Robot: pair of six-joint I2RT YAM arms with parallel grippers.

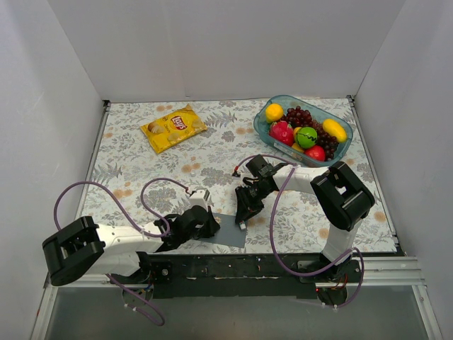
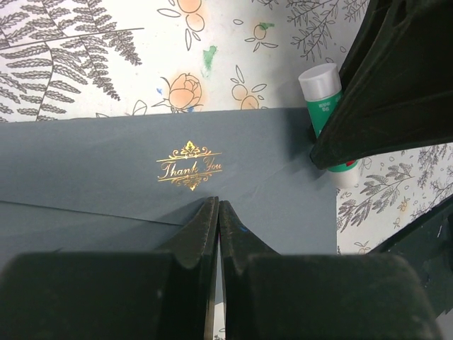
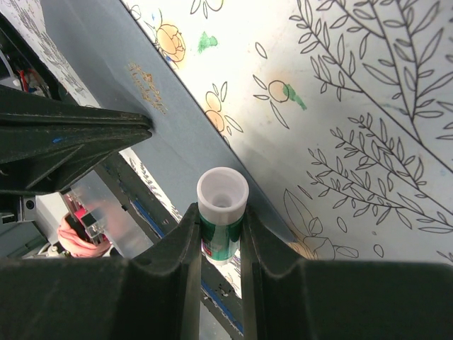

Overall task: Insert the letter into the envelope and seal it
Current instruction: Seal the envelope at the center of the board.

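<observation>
The envelope (image 1: 232, 234) lay flat by the middle of the tabletop's (image 1: 134, 170) near edge, the left tool (image 2: 218, 207) pressed together upon it, the nearer right tool (image 3: 218, 216) pinching a glue stick (image 3: 222, 190) at its right-hand edge.

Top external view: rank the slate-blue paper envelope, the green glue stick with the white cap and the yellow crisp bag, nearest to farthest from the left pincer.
1. slate-blue paper envelope: directly under the left pincer, at the near edge.
2. green glue stick with white cap: at the envelope's right edge, held in the right pincer.
3. yellow crisp bag: far side, left.
</observation>
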